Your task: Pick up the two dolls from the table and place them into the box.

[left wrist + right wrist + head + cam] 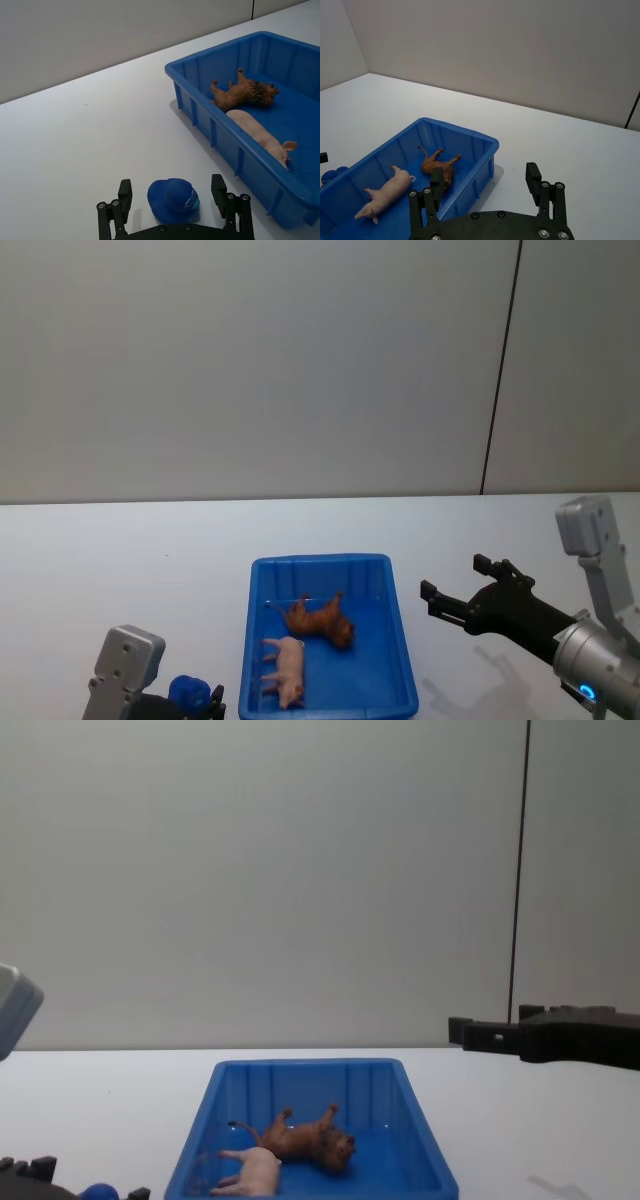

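Note:
Both dolls lie on their sides inside the blue box (323, 565): the brown lion (320, 619) toward the far half, the pink pig (286, 668) nearer me. They appear again in the left wrist view as the lion (243, 93) and the pig (260, 139), and in the chest view as the lion (305, 1139) and the pig (253, 1173). My right gripper (455, 587) hovers open and empty above the table (120, 560), right of the box. My left gripper (172, 200) stands open near the table's front left, its fingers either side of a small blue rounded object (173, 199).
The small blue rounded object (188, 691) sits on the table just left of the box's near corner. A plain grey wall stands behind the table, with a dark vertical seam (500, 370) at the right.

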You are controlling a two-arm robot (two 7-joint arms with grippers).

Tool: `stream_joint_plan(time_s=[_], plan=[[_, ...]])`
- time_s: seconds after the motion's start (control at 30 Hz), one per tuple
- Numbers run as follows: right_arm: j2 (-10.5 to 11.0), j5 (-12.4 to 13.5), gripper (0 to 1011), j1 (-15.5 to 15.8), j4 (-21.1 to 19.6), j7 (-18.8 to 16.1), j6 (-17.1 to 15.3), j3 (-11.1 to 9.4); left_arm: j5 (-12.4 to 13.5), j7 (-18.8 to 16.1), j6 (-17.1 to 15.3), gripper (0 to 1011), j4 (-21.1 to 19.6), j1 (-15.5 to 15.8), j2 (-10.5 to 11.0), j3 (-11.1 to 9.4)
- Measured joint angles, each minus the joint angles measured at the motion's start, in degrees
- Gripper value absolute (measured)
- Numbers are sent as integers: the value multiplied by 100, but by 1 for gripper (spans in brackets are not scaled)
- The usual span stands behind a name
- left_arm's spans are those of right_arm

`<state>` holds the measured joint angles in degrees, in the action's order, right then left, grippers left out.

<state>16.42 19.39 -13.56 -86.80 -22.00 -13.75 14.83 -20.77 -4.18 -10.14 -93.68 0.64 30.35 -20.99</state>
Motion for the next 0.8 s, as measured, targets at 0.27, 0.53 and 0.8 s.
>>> stream_joint_plan(time_s=[0.27, 0.53, 0.8], plan=[[0, 0, 1001, 0, 0, 0, 0, 0, -2, 137, -57, 939, 203, 88, -98, 14], [0, 0, 1001, 0, 0, 0, 0, 0, 17, 257, -172, 714, 305, 152, -155, 28], [0, 0, 1001, 0, 1, 0, 0, 0, 106, 339, -264, 557, 258, 202, -158, 78]])
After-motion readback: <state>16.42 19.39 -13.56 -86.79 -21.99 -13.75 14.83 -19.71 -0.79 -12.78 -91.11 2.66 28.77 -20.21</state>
